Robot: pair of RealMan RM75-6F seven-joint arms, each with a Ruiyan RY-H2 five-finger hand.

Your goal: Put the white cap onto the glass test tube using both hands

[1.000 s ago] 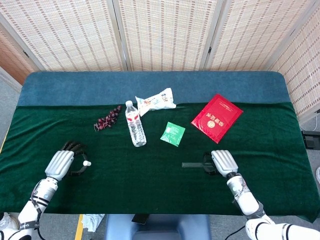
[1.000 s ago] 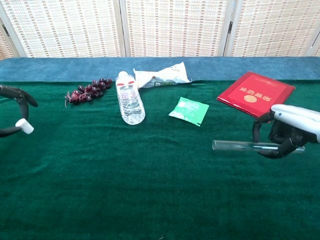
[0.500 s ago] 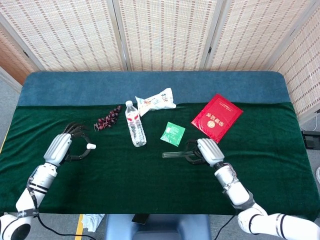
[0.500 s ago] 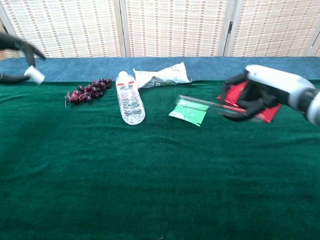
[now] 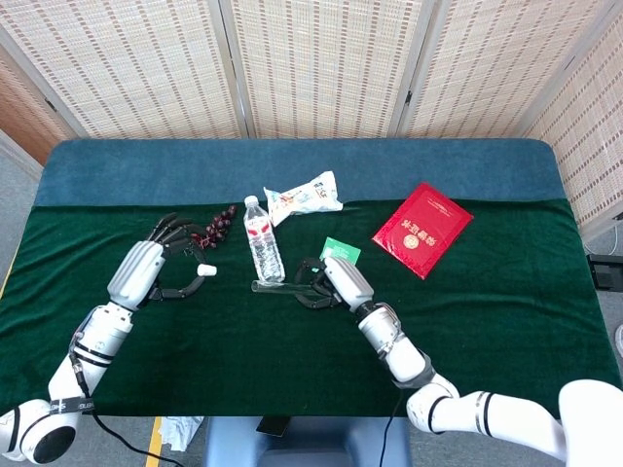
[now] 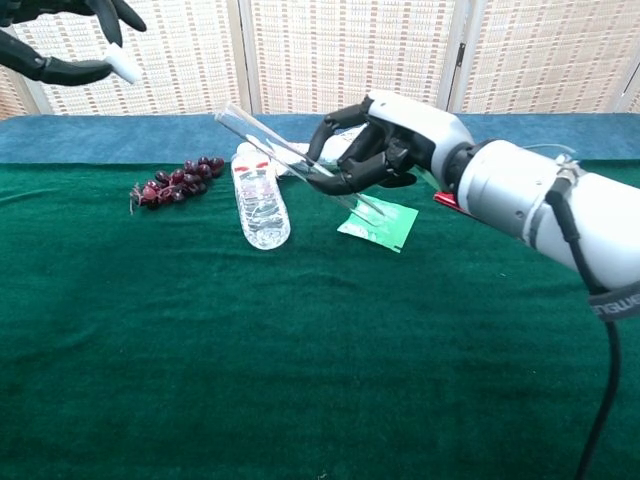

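My right hand (image 5: pixel 329 280) (image 6: pixel 385 143) holds the glass test tube (image 5: pixel 274 287) (image 6: pixel 262 135) raised over the middle of the green cloth, its open end pointing left. My left hand (image 5: pixel 161 265) (image 6: pixel 60 40) is lifted at the left and pinches the small white cap (image 5: pixel 205 270) (image 6: pixel 123 66) at its fingertips. In the head view the cap is a short gap to the left of the tube's end. In the chest view only the left hand's dark fingers show at the top left corner.
A clear water bottle (image 5: pixel 263 252) (image 6: pixel 258 205) lies behind the tube. A bunch of dark grapes (image 5: pixel 216 226) (image 6: pixel 172 181), a white snack bag (image 5: pixel 304 196), a green sachet (image 5: pixel 341 251) (image 6: pixel 380 221) and a red booklet (image 5: pixel 422 228) lie further back.
Both hands have risen and moved toward the middle. The right hand carried the tube left over the sachet, and the left hand brought the cap right, closing the gap.
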